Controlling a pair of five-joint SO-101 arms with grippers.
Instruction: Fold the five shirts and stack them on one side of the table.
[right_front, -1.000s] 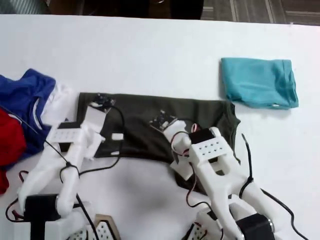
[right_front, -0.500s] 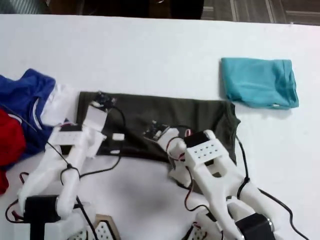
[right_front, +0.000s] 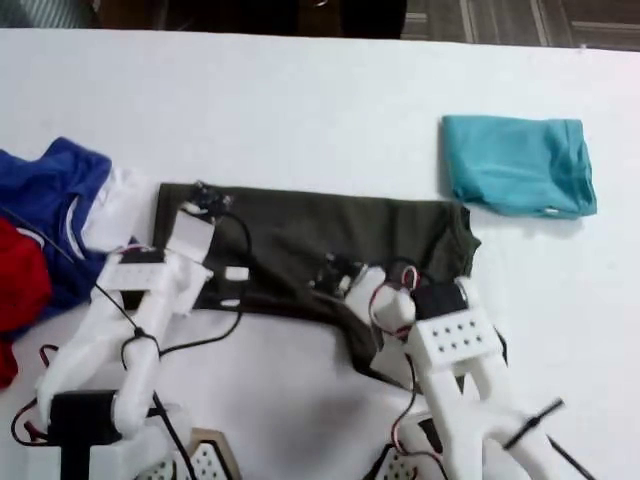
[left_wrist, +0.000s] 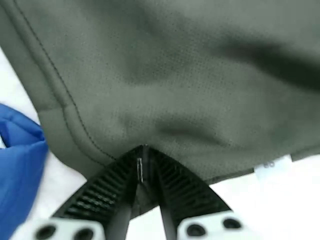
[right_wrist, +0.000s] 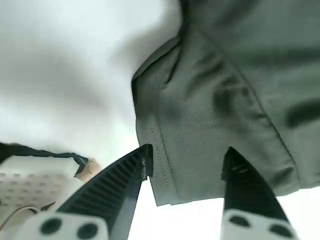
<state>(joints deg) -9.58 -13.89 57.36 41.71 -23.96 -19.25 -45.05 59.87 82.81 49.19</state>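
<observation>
A dark olive shirt lies spread across the table's middle, and up close its hem runs along one side. My left gripper sits at the shirt's left end; its fingertips are shut on the olive cloth. My right gripper hangs over the shirt's front edge. It stands open, with the stitched hem corner between its fingers. A folded teal shirt rests at the back right. Blue, white and red shirts lie crumpled at the left.
The white table is bare at the back and between the olive and teal shirts. A blue fold lies close beside the left gripper. Arm bases and cables crowd the front edge.
My right arm has drawn back toward the front right, carrying its gripper from the shirt's middle to its front hem. The left arm has hardly moved.
</observation>
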